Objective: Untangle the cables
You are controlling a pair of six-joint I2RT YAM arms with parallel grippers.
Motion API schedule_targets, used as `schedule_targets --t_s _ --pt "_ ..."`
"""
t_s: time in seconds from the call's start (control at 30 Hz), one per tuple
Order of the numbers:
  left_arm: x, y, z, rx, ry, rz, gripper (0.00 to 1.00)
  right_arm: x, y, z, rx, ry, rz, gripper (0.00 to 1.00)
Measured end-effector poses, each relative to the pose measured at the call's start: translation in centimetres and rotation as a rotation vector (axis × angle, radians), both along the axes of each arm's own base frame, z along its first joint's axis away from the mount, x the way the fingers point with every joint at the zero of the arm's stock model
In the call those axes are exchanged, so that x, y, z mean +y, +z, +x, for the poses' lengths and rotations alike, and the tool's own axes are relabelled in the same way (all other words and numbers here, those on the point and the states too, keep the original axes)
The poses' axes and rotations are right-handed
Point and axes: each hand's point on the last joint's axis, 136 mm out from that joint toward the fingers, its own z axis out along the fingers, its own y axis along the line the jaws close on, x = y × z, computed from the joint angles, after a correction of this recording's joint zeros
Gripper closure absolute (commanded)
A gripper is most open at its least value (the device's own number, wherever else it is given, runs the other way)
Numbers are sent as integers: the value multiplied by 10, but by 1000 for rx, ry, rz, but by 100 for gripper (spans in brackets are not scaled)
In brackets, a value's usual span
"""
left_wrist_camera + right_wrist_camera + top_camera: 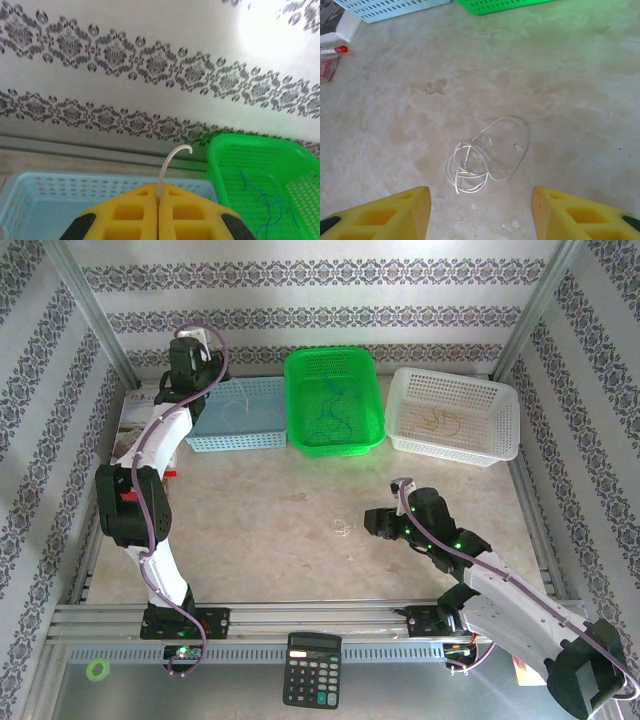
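Above the blue basket (pixel 30 186), your left gripper (pixel 158 194) pinches a white cable (pixel 164 167), so release it well inside the rim, while your right gripper (pixel 480 201) hangs half open and empty over the white tangle (pixel 485 157) on the tabletop (pixel 570 100).

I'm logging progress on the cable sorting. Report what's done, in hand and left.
Done: a blue cable lies in the green basket, a tan cable in the white basket. In hand: the left gripper is shut on a white cable above the light blue basket. Left: tangled white loops lie on the table before the open right gripper, not yet gripped.
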Motion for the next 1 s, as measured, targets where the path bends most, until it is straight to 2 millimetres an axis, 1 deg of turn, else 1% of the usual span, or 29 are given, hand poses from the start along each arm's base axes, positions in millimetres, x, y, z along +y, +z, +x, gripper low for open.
schedule_targets --t_s 0.03,0.1,0.23,0.27,0.3,0.33,0.4,0.43,0.5,0.67,0.77,0.87,1.0 --pt "0 -8 -1 14 -3 2 77 1 -2 0 7 3 -5 44" --pt "-1 -24 -5 44 -8 5 65 2 -5 -1 17 7 -12 44" --pt "-1 -64 -18 123 -13 14 29 3 -10 -2 29 11 -24 44" --pt "0 -70 -21 137 -12 14 20 3 -11 -2 31 12 -28 44" --pt "1 -75 -25 150 -9 16 9 3 -12 -2 33 12 -29 44" --pt "2 -77 -29 158 -7 18 0 3 -12 -2 35 13 -30 44" --pt "4 -75 -35 157 -3 16 0 4 -14 -2 38 14 -35 44" --pt "6 -69 -38 147 0 15 0 5 -15 -2 40 16 -37 44" --pt "7 -54 -44 118 3 13 0 6 -18 -3 47 21 -44 44" --pt "1 -1 -68 12 -26 -27 0 12 -34 -5 88 40 -81 43" --pt "-1 17 -81 -22 -34 -55 0 16 -43 -6 110 53 -101 43" --pt "-1 22 -90 -25 -28 -72 0 22 -51 -4 131 67 -121 43" --pt "-3 9 -106 4 -23 -80 0 31 -59 1 144 80 -134 44"
